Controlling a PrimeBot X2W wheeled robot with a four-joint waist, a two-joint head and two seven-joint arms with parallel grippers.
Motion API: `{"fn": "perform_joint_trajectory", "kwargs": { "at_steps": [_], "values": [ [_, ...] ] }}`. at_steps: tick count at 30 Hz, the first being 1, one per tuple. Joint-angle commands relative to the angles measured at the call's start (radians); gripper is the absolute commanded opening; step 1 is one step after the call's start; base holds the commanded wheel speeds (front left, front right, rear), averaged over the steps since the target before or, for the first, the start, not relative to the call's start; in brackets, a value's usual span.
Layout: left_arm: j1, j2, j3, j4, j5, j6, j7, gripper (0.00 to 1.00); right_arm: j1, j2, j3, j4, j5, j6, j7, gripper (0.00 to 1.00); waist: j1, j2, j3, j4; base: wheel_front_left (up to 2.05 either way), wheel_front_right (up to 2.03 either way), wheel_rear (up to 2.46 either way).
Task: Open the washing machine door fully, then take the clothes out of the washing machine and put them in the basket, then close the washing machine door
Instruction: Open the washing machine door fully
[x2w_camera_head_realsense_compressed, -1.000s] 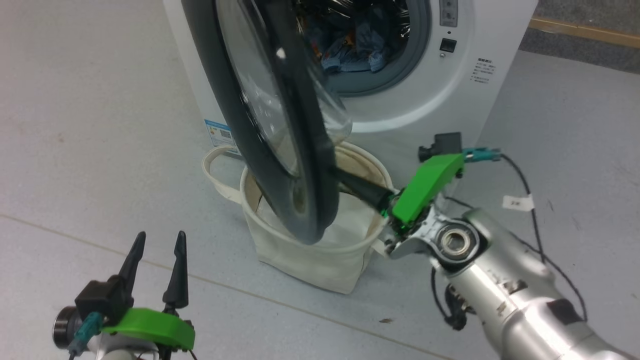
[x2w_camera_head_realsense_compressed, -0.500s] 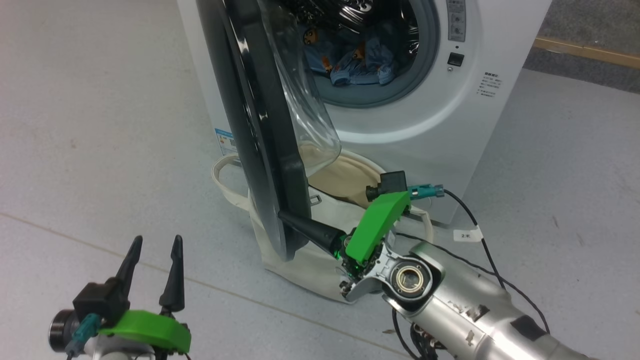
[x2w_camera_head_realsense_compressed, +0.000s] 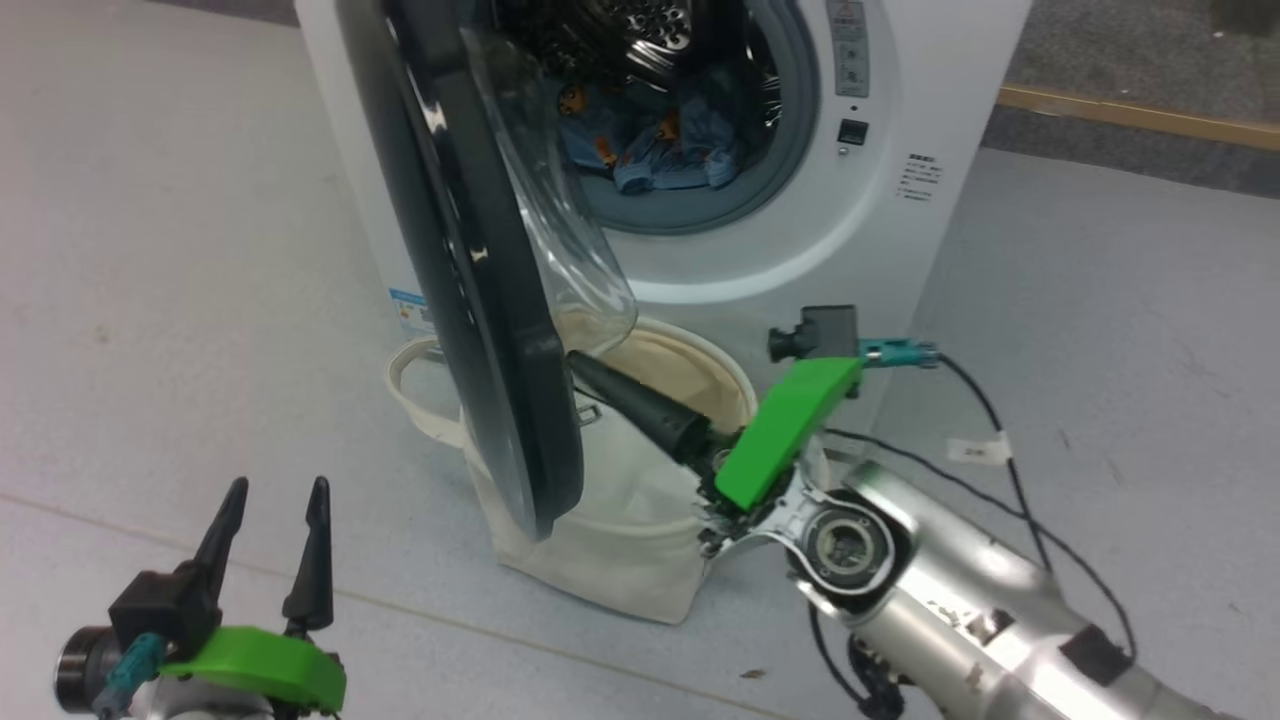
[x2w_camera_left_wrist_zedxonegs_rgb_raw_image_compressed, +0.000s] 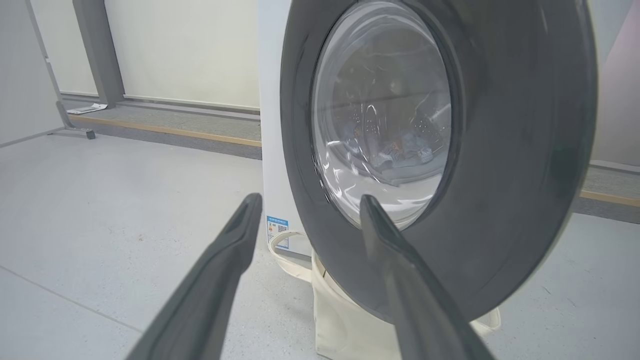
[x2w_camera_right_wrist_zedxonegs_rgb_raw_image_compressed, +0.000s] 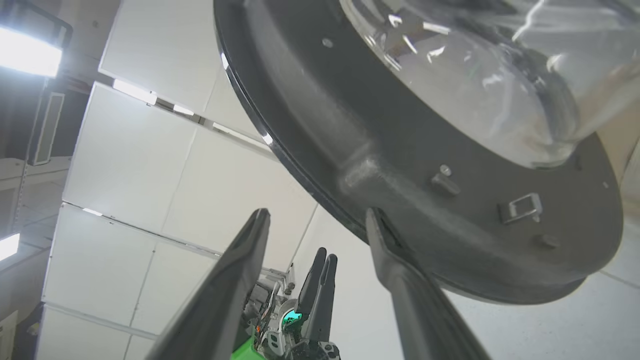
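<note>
The white washing machine (x2w_camera_head_realsense_compressed: 930, 100) stands at the top of the head view, its drum showing the light-blue clothes (x2w_camera_head_realsense_compressed: 650, 150). The washing machine door (x2w_camera_head_realsense_compressed: 455, 300) swings out towards me, nearly edge-on, its glass bowl facing the drum. Below it sits the cream basket (x2w_camera_head_realsense_compressed: 600, 560). My right gripper (x2w_camera_head_realsense_compressed: 585, 375) reaches over the basket to the door's inner rim. In the right wrist view it (x2w_camera_right_wrist_zedxonegs_rgb_raw_image_compressed: 317, 215) is open, one finger beside the door's inner face (x2w_camera_right_wrist_zedxonegs_rgb_raw_image_compressed: 400, 150). My left gripper (x2w_camera_head_realsense_compressed: 277, 500) hangs open at lower left, facing the door's outer side (x2w_camera_left_wrist_zedxonegs_rgb_raw_image_compressed: 500, 150), nothing between its fingers (x2w_camera_left_wrist_zedxonegs_rgb_raw_image_compressed: 230, 260).
A black cable with a white tag (x2w_camera_head_realsense_compressed: 975, 450) trails over the grey floor right of the right arm. A wooden strip (x2w_camera_head_realsense_compressed: 1140, 110) runs along the floor behind the washer. Grey floor spreads out to the left. A blue label (x2w_camera_left_wrist_zedxonegs_rgb_raw_image_compressed: 277, 231) marks the washer's lower corner.
The door has swung further out from the washer, uncovering more of the drum. My right gripper has gone from shut to open. The head camera has shifted; the left gripper stays open.
</note>
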Motion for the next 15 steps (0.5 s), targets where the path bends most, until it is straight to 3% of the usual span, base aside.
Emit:
{"fn": "perform_joint_trajectory", "kwargs": {
  "at_steps": [1,9,15],
  "values": [
    [-0.023,0.035,0.042,-0.032,-0.007,0.006,-0.010,1.00,0.008,-0.014,-0.024,-0.057,-0.030,0.000,-0.034,1.00,0.0000,0.0000,-0.007,-0.018,0.00,0.00,0.00],
    [-0.021,0.088,0.063,-0.054,-0.021,0.006,0.010,1.00,0.086,-0.167,-0.055,-0.218,-0.225,0.000,-0.249,1.00,0.0000,0.0000,-0.006,-0.094,0.00,0.00,0.00],
    [-0.034,0.119,0.063,-0.071,-0.036,0.001,0.028,1.00,0.148,-0.274,-0.107,-0.258,-0.408,0.000,-0.375,1.00,0.0000,0.0000,-0.006,-0.122,0.00,0.00,0.00]
  ]
}}
